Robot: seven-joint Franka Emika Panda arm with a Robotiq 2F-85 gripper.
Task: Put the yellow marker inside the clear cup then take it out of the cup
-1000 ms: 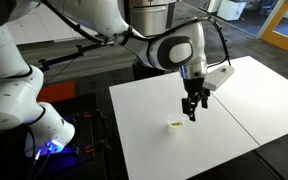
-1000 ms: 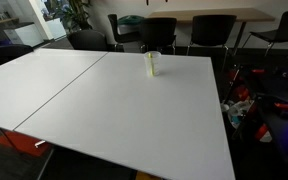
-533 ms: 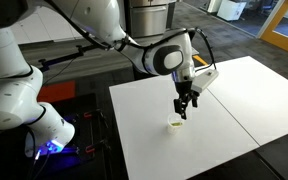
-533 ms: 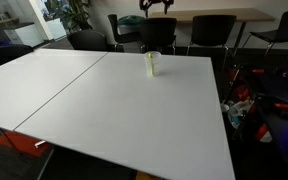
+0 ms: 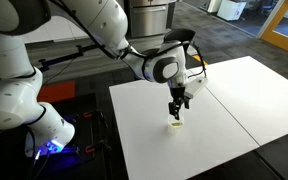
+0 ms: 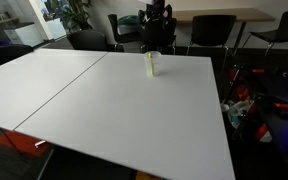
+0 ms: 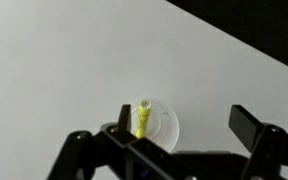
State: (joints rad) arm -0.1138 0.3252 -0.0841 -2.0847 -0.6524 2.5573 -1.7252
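Hanging above cup (image 7: 164,126) with pincer (image 5: 176,110) open, seemingly ready to lift out marker (image 7: 141,120) leaning at nine o'clock.

A wide white table (image 6: 104,110) fronts black chairs (image 6: 213,30) and a leafy plant (image 6: 79,12)

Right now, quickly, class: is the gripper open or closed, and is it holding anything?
Gripper: open, holding nothing; the yellow marker stands in the clear cup beneath it.
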